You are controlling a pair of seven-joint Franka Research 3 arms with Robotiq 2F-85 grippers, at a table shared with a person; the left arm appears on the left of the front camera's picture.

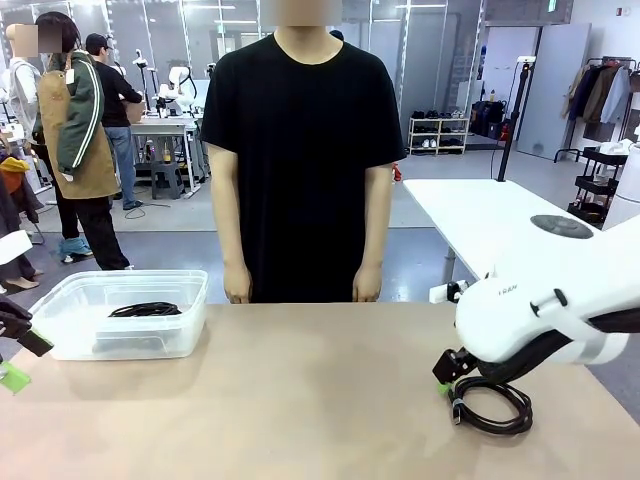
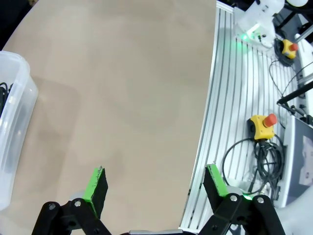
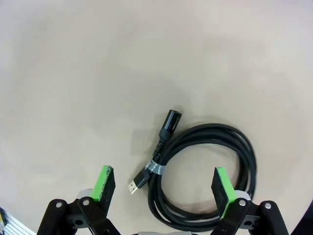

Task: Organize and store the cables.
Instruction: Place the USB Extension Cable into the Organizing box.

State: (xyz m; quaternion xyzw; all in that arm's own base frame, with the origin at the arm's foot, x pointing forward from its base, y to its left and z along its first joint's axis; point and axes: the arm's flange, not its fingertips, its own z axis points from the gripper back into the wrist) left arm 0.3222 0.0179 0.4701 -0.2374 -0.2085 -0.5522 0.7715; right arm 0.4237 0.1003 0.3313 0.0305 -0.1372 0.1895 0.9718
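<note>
One of the cables [image 1: 492,404], a black coil with a USB plug, lies on the table at the right. My right gripper [image 1: 446,378] hovers just above its left side. In the right wrist view the coil [image 3: 205,171] sits between and ahead of the open green pads [image 3: 105,182] of my right gripper [image 3: 164,183], which touch nothing. Another coiled cable [image 1: 146,309] lies inside the clear plastic bin [image 1: 190,300] at the left. My left gripper [image 1: 18,358] stands open at the table's left edge, near the bin. In the left wrist view my left gripper [image 2: 156,181] is open over bare table.
A person stands at the far side with a hand [image 1: 238,290] hanging at each side, off the table. The bin wall [image 2: 14,122] shows at the left of the left wrist view. Beyond the table edge are aluminium rails with yellow emergency-stop buttons [image 2: 261,126] and loose wires.
</note>
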